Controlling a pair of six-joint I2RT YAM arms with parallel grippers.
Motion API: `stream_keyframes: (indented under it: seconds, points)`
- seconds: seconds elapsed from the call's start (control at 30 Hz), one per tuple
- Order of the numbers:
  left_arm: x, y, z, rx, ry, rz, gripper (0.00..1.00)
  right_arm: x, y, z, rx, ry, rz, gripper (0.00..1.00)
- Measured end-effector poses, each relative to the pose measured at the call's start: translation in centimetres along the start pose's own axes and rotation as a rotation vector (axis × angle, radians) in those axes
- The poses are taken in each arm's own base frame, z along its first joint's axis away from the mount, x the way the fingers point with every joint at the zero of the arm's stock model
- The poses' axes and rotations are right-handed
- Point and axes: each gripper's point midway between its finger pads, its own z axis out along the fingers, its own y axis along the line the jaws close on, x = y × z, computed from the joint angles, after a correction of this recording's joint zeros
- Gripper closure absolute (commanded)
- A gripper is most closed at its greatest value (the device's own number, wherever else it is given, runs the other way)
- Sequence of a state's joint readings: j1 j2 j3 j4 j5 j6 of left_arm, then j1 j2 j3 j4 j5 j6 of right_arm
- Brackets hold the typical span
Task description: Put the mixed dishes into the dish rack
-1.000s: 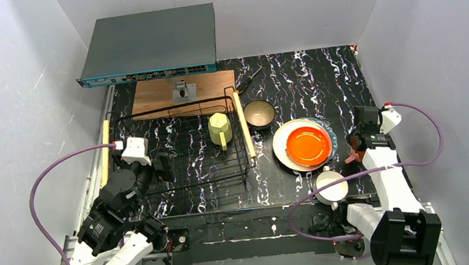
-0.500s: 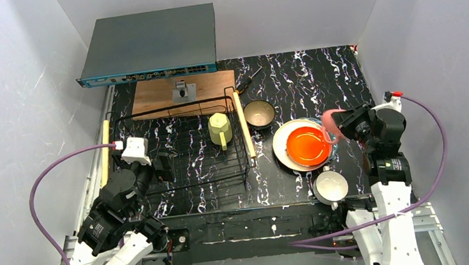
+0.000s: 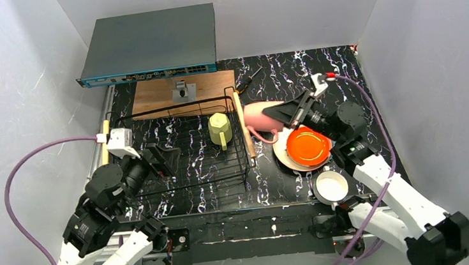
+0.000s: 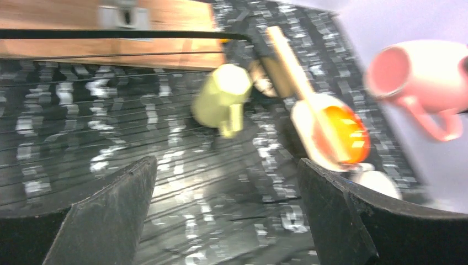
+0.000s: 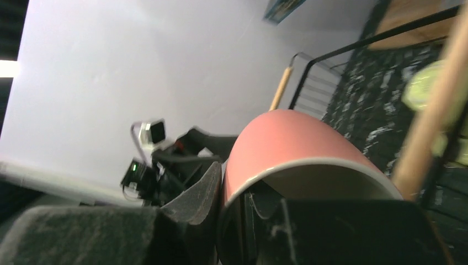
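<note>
2 black-and-white arms (image 3: 387, 186), each trailing a purple cable (image 3: 53, 142), end in matte black fingers (image 4: 105, 215).

yellow-green mug (image 4: 223, 99): inside dish rack (image 4: 110, 34) | pink mug (image 4: 425, 74): raised at right | end effector (image 4: 227, 167): jaws wide apart

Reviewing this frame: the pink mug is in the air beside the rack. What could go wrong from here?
1. The right hand pinches the pink mug only by its rim, with the mug lying sideways, so it might slip or swing.
2. The mug hangs close to the dish rack and its wooden handle, which it could clip going in.
3. The yellow-green mug stands inside near that side, leaving a tight drop spot.
</note>
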State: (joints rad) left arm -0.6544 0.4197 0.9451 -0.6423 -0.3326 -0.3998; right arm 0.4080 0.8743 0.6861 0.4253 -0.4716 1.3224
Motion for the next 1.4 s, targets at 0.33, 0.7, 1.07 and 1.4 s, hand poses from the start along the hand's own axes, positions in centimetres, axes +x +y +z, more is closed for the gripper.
stream_keyframes:
  seconds: [0.33, 0.7, 1.07, 1.4]
  points:
    - [-2.1, -13.0, 0.3, 0.535, 0.136, -0.516, 0.02, 6.2, 6.9, 4.3, -0.273, 0.13, -0.037, 0.99]
    - [0.0, -17.5, 2.4, 0.769, 0.287, -0.812, 0.09, 7.7, 5.6, 6.7, -0.235, 0.095, 0.016, 0.99]
    - [-1.0, -18.0, 2.2, 0.813, 0.257, -0.833, 0.54, 9.4, 6.4, 6.7, -0.25, 0.101, 0.025, 0.99]
    - [0.1, -17.5, 2.5, 0.78, 0.276, -0.824, 0.61, 10.0, 6.4, 7.2, -0.207, 0.049, 0.033, 0.99]
